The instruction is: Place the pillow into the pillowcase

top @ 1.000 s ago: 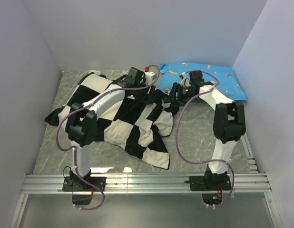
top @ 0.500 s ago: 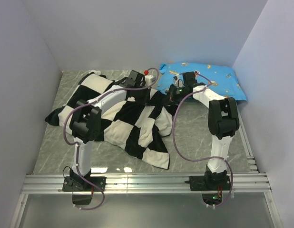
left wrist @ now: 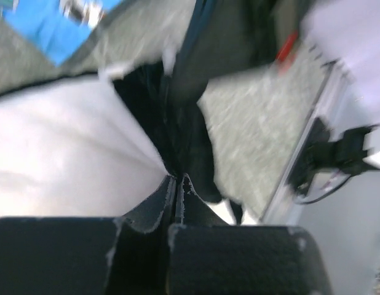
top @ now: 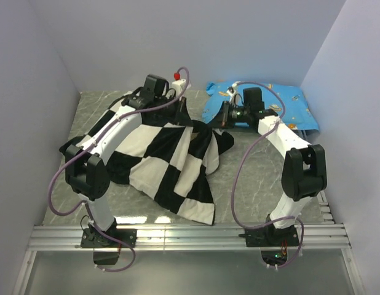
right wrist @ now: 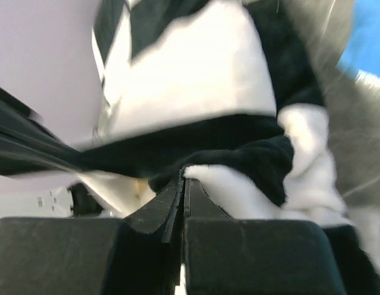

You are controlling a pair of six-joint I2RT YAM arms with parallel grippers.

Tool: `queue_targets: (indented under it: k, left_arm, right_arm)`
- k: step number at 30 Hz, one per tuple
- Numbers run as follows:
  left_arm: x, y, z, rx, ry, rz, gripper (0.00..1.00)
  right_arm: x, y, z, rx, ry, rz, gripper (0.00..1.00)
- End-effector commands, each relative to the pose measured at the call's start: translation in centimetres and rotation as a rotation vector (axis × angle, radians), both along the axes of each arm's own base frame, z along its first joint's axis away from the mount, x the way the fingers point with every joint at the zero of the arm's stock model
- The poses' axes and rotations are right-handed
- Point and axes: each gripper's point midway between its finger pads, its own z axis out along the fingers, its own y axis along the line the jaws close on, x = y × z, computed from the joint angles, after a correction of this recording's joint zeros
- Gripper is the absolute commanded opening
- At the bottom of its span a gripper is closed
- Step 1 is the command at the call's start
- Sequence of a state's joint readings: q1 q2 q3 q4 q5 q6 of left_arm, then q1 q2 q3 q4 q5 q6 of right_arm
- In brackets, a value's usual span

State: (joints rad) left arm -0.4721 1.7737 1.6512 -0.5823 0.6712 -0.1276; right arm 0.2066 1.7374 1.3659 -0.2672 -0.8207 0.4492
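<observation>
The left gripper (left wrist: pixel 178 182) has just snapped shut on a fold of black cloth, jaws pressed together with the fabric running out between them. The right gripper (right wrist: pixel 182 179) has done the same on a black-and-white fold. A second ago both hung open over the far edge of the case (top: pixel 159 153). Now that edge is pinched at two points, and the left one has gone up, so the cloth rises to a peak at the far middle and drapes down from it toward the near side. The right pinch sits lower, just right of that peak, close to the blue pillow (top: pixel 282 98) at the far right. The rest of the case has been dragged with it. It lies less spread, bunched under the left arm, with its near corner resting on the table (top: pixel 264 166). The pillow shows in the top view, and it lies beside the case. My reading is that the arms have taken hold of the case's mouth to spread it. The opening is not yet held apart, and nothing shows the pillow inside, so the task looks to be at an early stage.
</observation>
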Motion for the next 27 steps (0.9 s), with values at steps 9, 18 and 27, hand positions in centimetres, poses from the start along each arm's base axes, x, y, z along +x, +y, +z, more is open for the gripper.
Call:
queue_targets:
  k: [9,18,27]
  left_arm:
    - [-1.1,-4.7,5.6,-0.226,0.094,-0.129,0.0]
    - [-9.7,-4.6,-2.1,-0.128,0.239,-0.313,0.0]
    - [-8.3,-2.6,-6.7,-0.027,0.2,-0.266,0.38]
  right_arm:
    - [-2.1,3.7,-1.0,0.014,-0.012,0.035,0.0]
    - [6.4,-1.3,1.8,0.118,-0.069,-0.353,0.0]
    - [-0.7,-6.4,-2.6,-0.234,0.055,-0.042,0.5]
